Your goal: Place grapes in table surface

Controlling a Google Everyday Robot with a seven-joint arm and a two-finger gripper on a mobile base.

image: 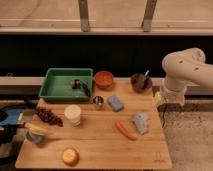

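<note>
At the left of the table surface, beside the white cup, lie the grapes. Farther right, the gripper hangs over the table's right edge, jaws wide and empty, its arm cut off at the frame edge.

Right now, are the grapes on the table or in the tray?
On the table surface: the grapes lie beside the white cup; the gripper hangs apart at the right edge.

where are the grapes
Camera view: grapes lie on the table surface at left, beside the white cup, below the green tray; the gripper hangs at its right edge.
</note>
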